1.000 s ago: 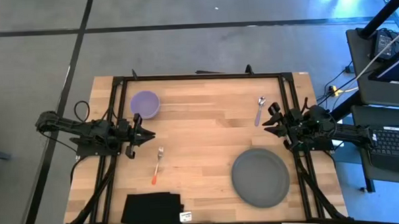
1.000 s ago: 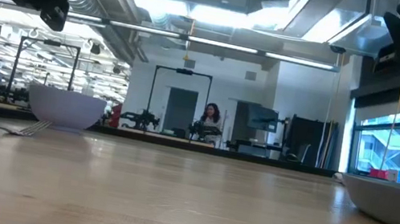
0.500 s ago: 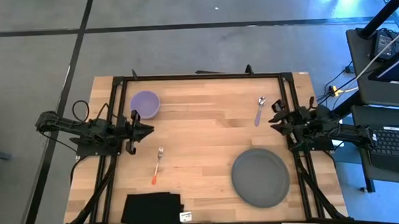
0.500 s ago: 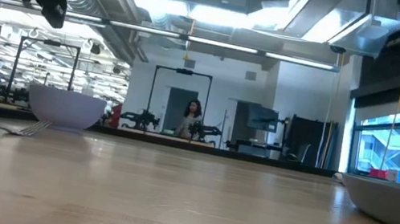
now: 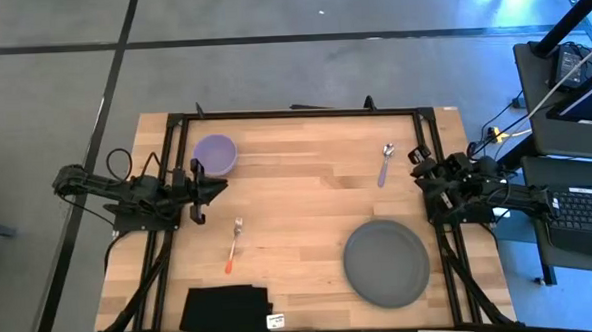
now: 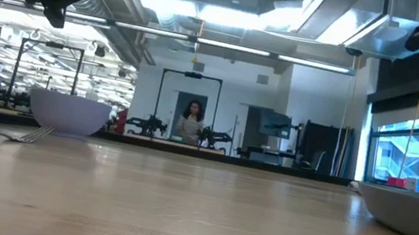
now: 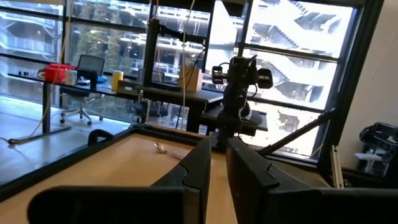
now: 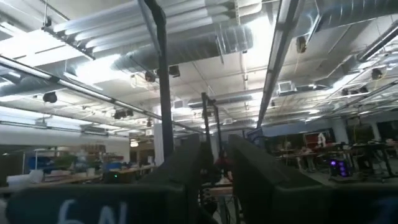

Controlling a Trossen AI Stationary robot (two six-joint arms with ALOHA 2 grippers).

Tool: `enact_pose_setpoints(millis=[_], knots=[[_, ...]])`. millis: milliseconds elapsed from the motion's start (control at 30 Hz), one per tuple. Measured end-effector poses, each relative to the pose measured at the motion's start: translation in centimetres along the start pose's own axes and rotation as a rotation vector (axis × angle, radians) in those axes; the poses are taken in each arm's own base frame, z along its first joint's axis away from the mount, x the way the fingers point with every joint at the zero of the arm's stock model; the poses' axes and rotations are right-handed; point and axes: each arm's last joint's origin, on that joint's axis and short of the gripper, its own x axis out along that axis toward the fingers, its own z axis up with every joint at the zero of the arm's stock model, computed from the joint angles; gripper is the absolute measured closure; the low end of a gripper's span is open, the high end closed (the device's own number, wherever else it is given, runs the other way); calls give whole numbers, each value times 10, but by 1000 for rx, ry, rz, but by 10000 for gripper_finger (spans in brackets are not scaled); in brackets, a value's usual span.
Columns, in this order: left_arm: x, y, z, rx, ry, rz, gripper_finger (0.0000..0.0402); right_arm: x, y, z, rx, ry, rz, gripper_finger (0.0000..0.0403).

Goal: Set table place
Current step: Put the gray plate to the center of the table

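Note:
The lilac bowl (image 5: pixel 215 153) stands at the far left of the table (image 5: pixel 298 201); it also shows in the low view (image 6: pixel 70 111). The orange-handled fork (image 5: pixel 233 245) lies at left centre. The lilac-handled spoon (image 5: pixel 386 164) lies at the far right. The dark grey plate (image 5: pixel 385 263) rests at the near right. My left gripper (image 5: pixel 220 189) hovers slightly open and empty by the left rail, just near of the bowl. My right gripper (image 5: pixel 414 165) hovers partly open and empty by the right rail, right of the spoon.
A black folded cloth (image 5: pixel 225 308) lies at the near left edge, with a small white tag (image 5: pixel 275 321) beside it. The black rail frame (image 5: pixel 294 114) runs round the tabletop. Bare wood lies in the middle between the fork and the plate. A person (image 6: pixel 190 121) stands far off in the room.
My left gripper has shifted slightly toward the table's far edge. My right gripper has drawn back toward the table's right edge. The bowl, fork, spoon and plate have stayed where they were.

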Motion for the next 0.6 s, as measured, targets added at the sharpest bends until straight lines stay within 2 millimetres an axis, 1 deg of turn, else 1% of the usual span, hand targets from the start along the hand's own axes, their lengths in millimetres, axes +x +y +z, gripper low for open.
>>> enact_pose_setpoints(millis=[100,233,333,467,600], knots=[[0,0,3,2,-5,1,353,0,-1,0,-2,-12,-27,316],[0,0,3,13,17,4,338,0,-4,3,-27,-67,-148,316],[0,0,-3,63,77,9,321,0,-6,6,-73,-102,-238,316],[-1,2,-9,85,134,40,302,-1,-6,6,-72,-105,-252,316],[-1,3,-10,86,134,71,290,0,-7,3,27,-78,-237,316]])
